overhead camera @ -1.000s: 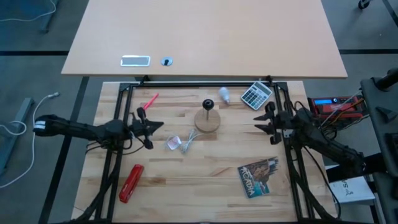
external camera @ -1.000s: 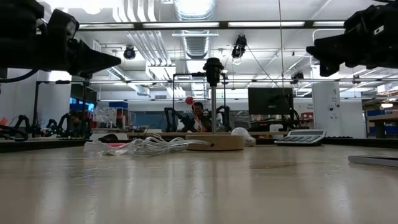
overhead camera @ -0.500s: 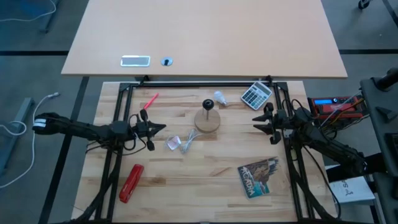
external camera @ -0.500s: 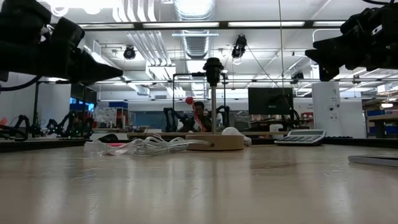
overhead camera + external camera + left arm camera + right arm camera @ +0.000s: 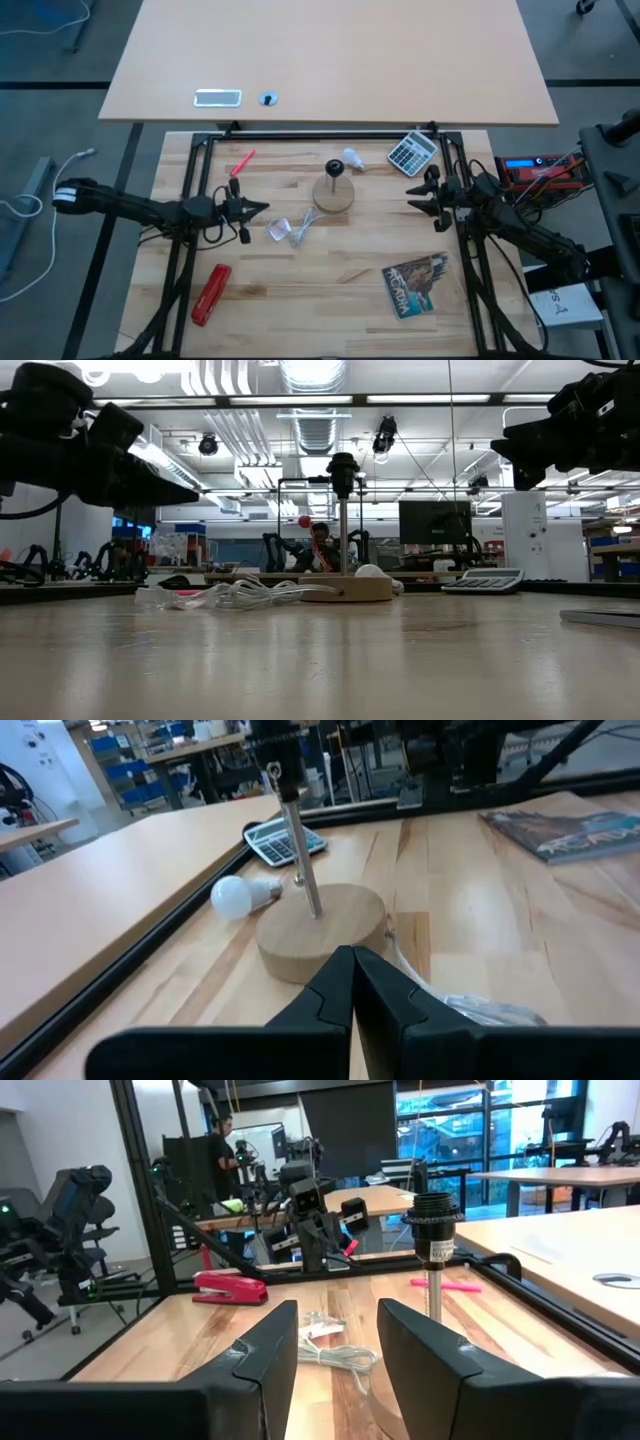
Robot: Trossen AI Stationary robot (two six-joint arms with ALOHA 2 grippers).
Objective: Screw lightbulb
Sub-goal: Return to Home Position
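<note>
The small white lightbulb (image 5: 352, 157) lies on its side on the table, just behind the round wooden disc (image 5: 335, 194) with its black upright socket (image 5: 334, 168). It also shows in the left wrist view (image 5: 236, 897) and the low view (image 5: 371, 572). My left gripper (image 5: 264, 208) is shut and empty. It hovers left of the disc and points at it (image 5: 352, 962). My right gripper (image 5: 412, 197) is open and empty, held above the table right of the disc and facing the socket (image 5: 432, 1210).
A calculator (image 5: 413, 152) lies at the far right and a magazine (image 5: 417, 283) at the near right. A red stapler (image 5: 211, 293) lies near left and a pink marker (image 5: 241, 162) far left. A see-through wrapper (image 5: 278, 231) and a white cord (image 5: 304, 226) lie near the disc.
The lightbulb has rolled a little toward the table's left, closer to the wooden disc, and now lies still. My left gripper has gone down toward the table and slightly toward the disc.
</note>
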